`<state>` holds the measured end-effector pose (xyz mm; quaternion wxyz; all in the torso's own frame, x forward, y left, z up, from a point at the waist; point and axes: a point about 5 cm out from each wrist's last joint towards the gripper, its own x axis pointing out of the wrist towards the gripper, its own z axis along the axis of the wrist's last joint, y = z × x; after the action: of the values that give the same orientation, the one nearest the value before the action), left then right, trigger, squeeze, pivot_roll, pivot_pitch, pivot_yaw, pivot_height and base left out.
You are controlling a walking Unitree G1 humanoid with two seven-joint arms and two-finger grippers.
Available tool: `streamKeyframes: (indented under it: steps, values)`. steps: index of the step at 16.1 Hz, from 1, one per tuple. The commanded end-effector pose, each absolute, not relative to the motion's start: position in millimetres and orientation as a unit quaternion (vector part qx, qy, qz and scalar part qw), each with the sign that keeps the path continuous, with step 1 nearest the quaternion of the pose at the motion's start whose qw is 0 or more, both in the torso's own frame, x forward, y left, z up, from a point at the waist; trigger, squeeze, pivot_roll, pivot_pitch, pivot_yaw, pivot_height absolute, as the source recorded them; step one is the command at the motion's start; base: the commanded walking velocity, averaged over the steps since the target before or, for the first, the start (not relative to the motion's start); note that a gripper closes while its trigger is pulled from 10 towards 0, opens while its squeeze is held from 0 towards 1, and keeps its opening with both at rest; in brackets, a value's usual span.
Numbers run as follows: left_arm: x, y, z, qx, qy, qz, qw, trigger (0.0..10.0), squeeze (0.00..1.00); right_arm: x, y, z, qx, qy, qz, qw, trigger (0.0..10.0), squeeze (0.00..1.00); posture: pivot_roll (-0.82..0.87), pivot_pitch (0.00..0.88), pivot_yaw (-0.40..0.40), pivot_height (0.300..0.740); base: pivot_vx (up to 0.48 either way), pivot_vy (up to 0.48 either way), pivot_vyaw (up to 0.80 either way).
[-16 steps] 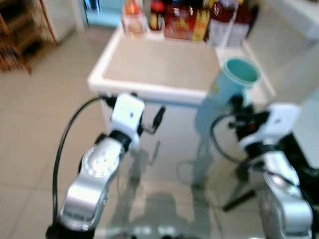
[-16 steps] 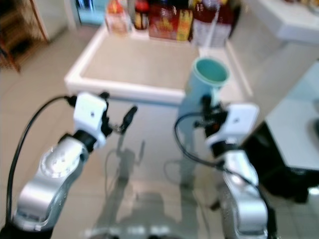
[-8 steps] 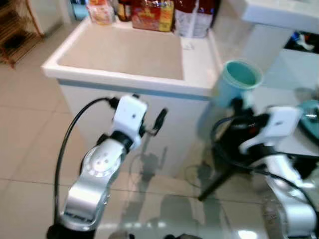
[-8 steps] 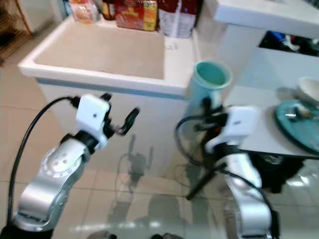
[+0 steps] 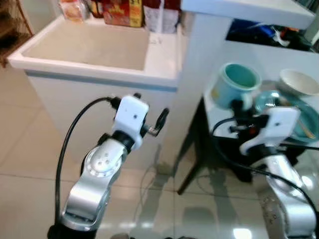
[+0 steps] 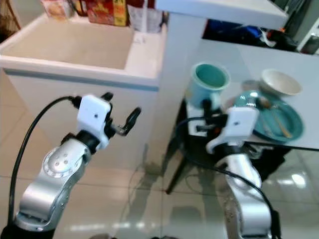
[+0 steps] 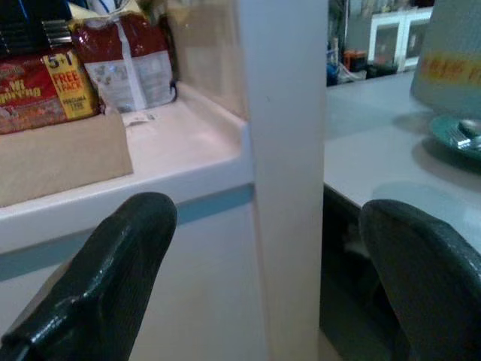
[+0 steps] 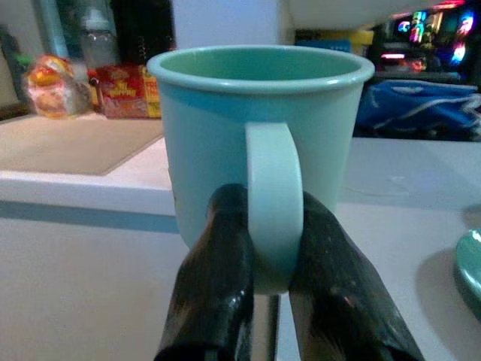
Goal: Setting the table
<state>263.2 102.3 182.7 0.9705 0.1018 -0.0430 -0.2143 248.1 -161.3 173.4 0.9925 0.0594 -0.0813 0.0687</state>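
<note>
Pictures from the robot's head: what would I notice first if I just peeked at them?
First, the big teal mug, upright, with the right pincer pinching its handle, held in front of the grey table. On that table lie a teal plate with cutlery and a white bowl behind it. The left pincer is open and holds nothing, in front of the white counter.

Pale teal mug (image 8: 259,143), teal plate (image 6: 276,122), white bowl (image 6: 280,82), black pincer fingers (image 8: 214,271).
</note>
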Motion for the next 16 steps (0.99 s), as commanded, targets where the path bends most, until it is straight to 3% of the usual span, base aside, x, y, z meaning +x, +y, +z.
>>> streamKeyframes:
  steps: [1, 16]
  values:
    - [263.3, 97.4, 186.3, 0.101, -0.05, -0.223, 0.968, 10.0, 0.0, 247.9, -167.6, 179.4, 0.05, -0.093, 0.059, 0.993, 10.0, 0.0, 0.05, 0.051, -0.065, 0.74, 0.0, -0.45, 0.0]
    - [265.6, 96.7, 187.5, 0.098, -0.056, -0.222, 0.969, 10.0, 0.0, 250.6, -172.9, 181.7, 0.047, -0.096, 0.062, 0.992, 10.0, 0.0, 0.04, 0.05, -0.067, 0.74, 0.0, -0.452, 0.0]
